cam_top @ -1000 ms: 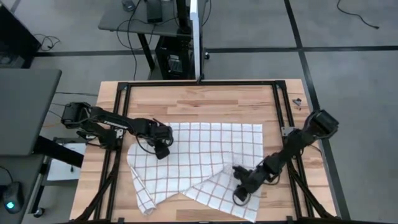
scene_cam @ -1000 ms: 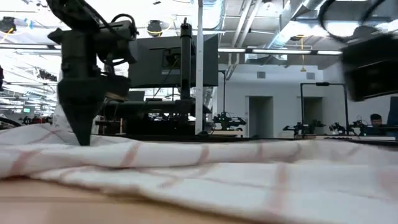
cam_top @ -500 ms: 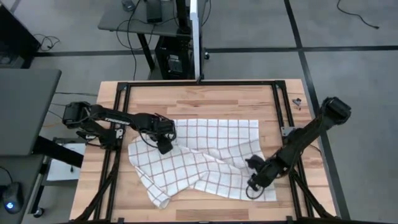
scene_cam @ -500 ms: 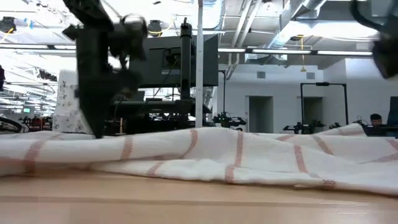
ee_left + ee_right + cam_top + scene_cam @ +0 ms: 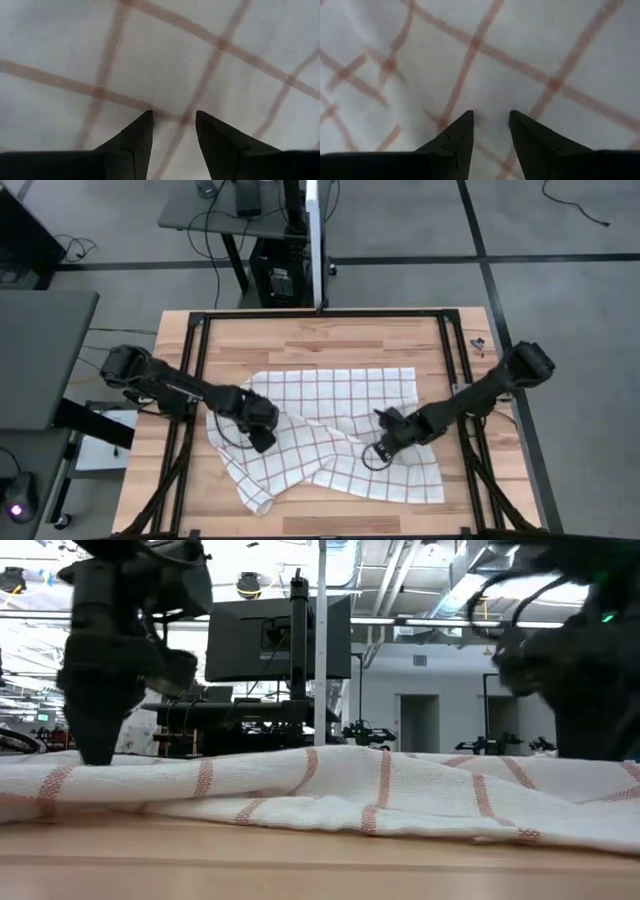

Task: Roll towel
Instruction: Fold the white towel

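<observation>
The towel [image 5: 330, 405], white with a grid of reddish-brown lines, lies crumpled across the middle of the wooden table, with a fold running slantwise toward its near left corner [image 5: 255, 502]. In the low view the towel [image 5: 380, 795] shows as a low ridge. My left gripper [image 5: 262, 442] points down on the towel's left part. My right gripper [image 5: 378, 452] points down on its right part. Both stand out dark above the cloth in the low view, the left gripper [image 5: 95, 755] and the right gripper [image 5: 590, 740]. My left gripper [image 5: 174, 115] comes at the towel from above, pointing steeply down. Its two fingertips [image 5: 142, 122] are parted just over the cloth [image 5: 172, 107]; whether any of it is between them, one layer or several, I cannot tell. The towel lies on the table beneath them. My right gripper [image 5: 491, 114] also comes at the towel from above, slanting down. Its fingertips [image 5: 465, 120] are parted just over the cloth, with no gather between them, away from any edge that shows. The cloth lies slack on the table around it.
A black frame [image 5: 195, 380] runs along the table's left, far and right sides. Bare wood [image 5: 320, 340] shows beyond the towel's far edge and along the near edge [image 5: 330, 520]. A small dark item [image 5: 478, 345] lies at the far right corner.
My left gripper has gone toward the table's near edge. My right gripper has gone toward the far edge. The towel's near right part has been drawn toward the far edge and rightward, and a ridge of cloth has risen in the middle.
</observation>
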You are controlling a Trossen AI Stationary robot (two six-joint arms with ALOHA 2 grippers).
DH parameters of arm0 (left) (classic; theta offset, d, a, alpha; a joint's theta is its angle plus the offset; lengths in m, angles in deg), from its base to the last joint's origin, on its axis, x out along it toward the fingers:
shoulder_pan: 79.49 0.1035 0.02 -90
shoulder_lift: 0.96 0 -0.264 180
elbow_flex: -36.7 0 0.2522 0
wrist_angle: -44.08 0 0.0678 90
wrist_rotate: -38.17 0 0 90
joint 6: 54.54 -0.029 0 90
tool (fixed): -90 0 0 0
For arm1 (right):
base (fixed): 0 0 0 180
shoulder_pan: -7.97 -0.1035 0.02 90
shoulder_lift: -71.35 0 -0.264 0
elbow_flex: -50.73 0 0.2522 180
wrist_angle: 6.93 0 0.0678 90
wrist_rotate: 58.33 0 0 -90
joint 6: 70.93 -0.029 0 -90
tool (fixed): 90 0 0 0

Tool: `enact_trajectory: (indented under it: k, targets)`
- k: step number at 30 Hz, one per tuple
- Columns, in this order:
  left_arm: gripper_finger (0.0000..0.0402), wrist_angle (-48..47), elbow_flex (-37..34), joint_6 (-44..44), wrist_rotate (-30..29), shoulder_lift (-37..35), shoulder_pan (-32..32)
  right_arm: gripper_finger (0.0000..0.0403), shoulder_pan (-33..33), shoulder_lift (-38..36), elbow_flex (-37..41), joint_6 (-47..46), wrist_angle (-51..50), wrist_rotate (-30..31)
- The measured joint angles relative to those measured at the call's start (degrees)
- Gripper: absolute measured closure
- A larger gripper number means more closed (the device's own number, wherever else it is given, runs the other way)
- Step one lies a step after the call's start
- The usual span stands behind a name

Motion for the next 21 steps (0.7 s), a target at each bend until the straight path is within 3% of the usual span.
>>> enact_trajectory:
  k: [5, 11, 15, 17, 21]
  targets:
    - [0.0267, 9.47, 0.17, 9.69, 0.17, 3.4, -5.04, 0.028, 11.31, 1.79, -0.11, 15.97, 0.45, -1.93]
    - [0.0267, 25.08, 0.13, 22.02, 0.71, 8.5, -8.56, 0.028, 30.6, 1.95, 0.05, 36.92, 5.59, -2.45]
    - [0.0267, 37.73, 1.2, 26.21, 4.42, 13.1, -9.14, 0.028, 42.59, 2.34, -0.86, 46.48, 10.37, -8.74]
    - [0.0267, 37.3, 3.21, 24.76, 7.18, 14.03, -8.6, 0.028, 46.96, 2.06, -3.09, 48.87, 9.6, -12.9]
    - [0.0267, 25.56, 7.52, 18.62, 8.17, 11.82, -5.99, 0.028, 49.96, -1.37, -7.02, 50.79, 5.87, -20.51]
